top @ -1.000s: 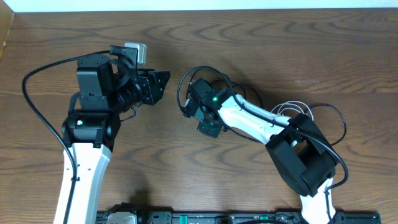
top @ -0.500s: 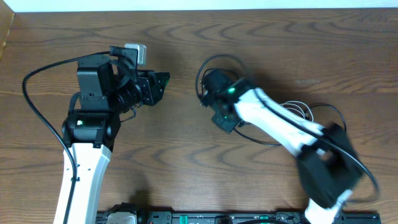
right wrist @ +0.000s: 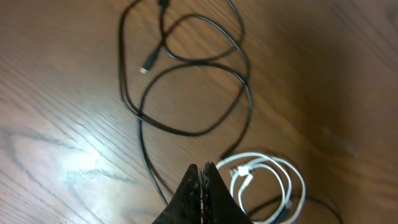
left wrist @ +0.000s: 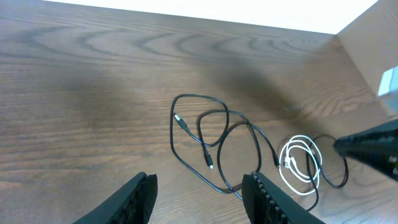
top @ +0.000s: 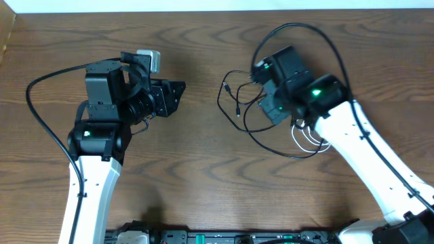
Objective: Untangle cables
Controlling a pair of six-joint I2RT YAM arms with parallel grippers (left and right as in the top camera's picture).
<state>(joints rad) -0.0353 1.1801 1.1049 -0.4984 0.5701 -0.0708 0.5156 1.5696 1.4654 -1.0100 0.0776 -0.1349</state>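
I see my right hand (right wrist: 202,169) pinched together, empty, near the black cable (left wrist: 172,127). My left hand (left wrist: 200,190) is spread wide, holding nothing.

A black cable (top: 237,108) is seen spread in loose, open loops on the wooden table (top: 203,176), between the two arms. Its two small plug ends are laid close together at the upper left of the loops. A white cable (top: 306,141) is coiled just to the right and is partly hidden under the right arm (top: 352,135). The right gripper (top: 272,105) is held over the right edge of the black loops. The left gripper (top: 173,96) is pointed toward them, well apart.
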